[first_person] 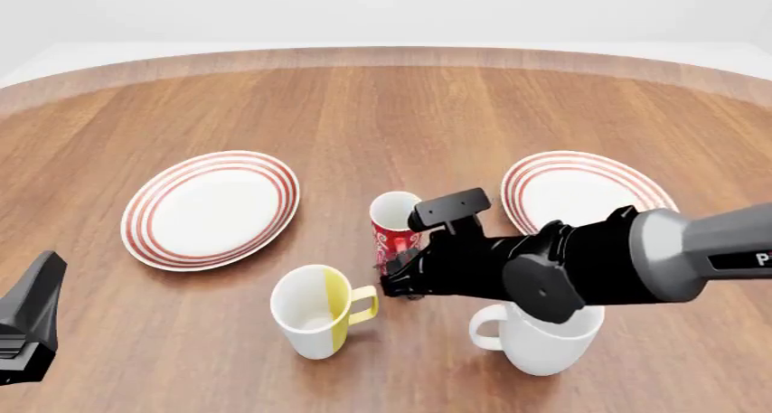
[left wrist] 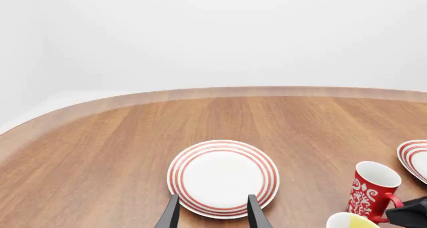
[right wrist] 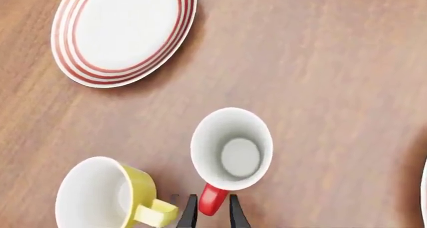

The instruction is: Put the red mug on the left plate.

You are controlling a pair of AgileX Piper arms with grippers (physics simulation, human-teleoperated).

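table [first_person: 399,106]: wide brown wood, far edge curving away, near edge cut off by the front view.
right arm [first_person: 603,268]: big dark bulk coming in from the right, covering the handle side of the red mug and part of the white mug's rim.
left plate [first_person: 211,207]: red-ringed, bare, sitting left of the mugs, well apart from the red mug.
right plate [first_person: 585,192]: same pattern, its near edge hidden behind the arm.
white mug [first_person: 543,345]: plain, nearest the camera, top partly blocked.
yellow mug [first_person: 316,312]: white and yellow, just beside the red mug, handle pointing right.
red mug [right wrist: 231,149]: upright on the table between the plates, white inside.
right gripper [right wrist: 212,212]: fingers either side of the red handle, pinching it.
left gripper [left wrist: 212,213]: spread apart, holding nothing, tips in view, left plate ahead of it.
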